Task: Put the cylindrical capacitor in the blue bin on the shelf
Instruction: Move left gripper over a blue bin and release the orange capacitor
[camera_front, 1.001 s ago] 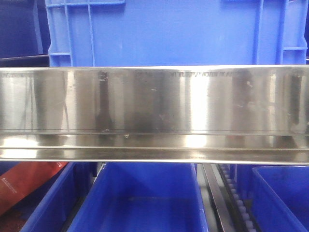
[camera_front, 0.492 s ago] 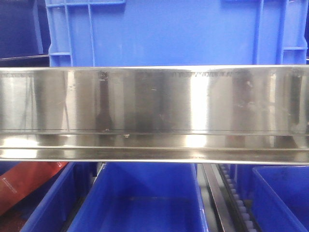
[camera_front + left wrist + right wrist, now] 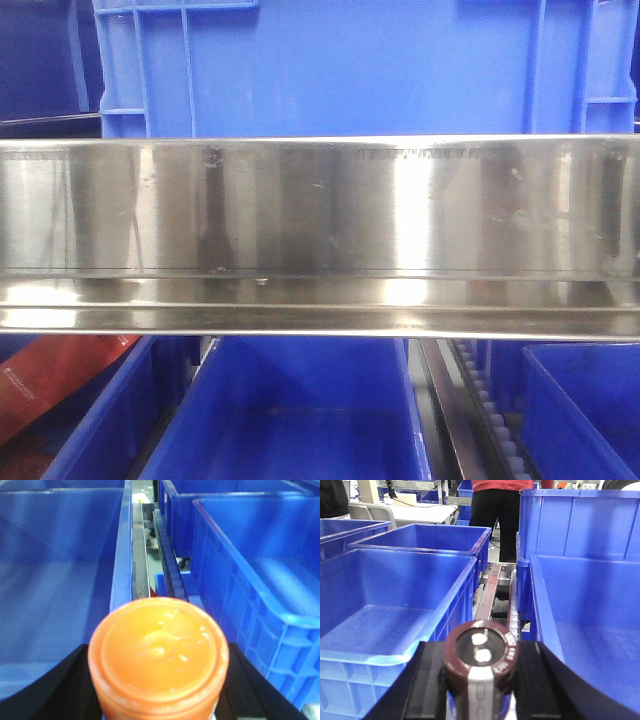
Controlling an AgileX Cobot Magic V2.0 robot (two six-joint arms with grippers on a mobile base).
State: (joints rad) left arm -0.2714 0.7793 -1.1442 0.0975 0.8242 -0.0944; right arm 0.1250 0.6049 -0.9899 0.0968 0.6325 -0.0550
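Right gripper jaws pinch the cylindrical capacitor between black fingers. The gap is only as wide as the part, which stands upright, maroon body, grey stripe facing the camera, two pale terminals on top. The capacitor is in the air above the roller track, between a left-hand blue bin and a right-hand blue bin - not inside either. A person in a red top and black trousers stands behind the track.

Left gripper jaws are pressed against an orange-topped cylinder, with black fingers on both sides. It is held over the gap between two more blue bins; I can't tell what the item is below its top.

Versus a second ago, the front view is almost unchanged - the shelf rail fills the same band and only the faint reflections on the steel have shifted a little. The upper blue bin sits on it and the lower blue bin is underneath, both as before. The red object at lower left is in the same spot. No arm or gripper shows in this view.
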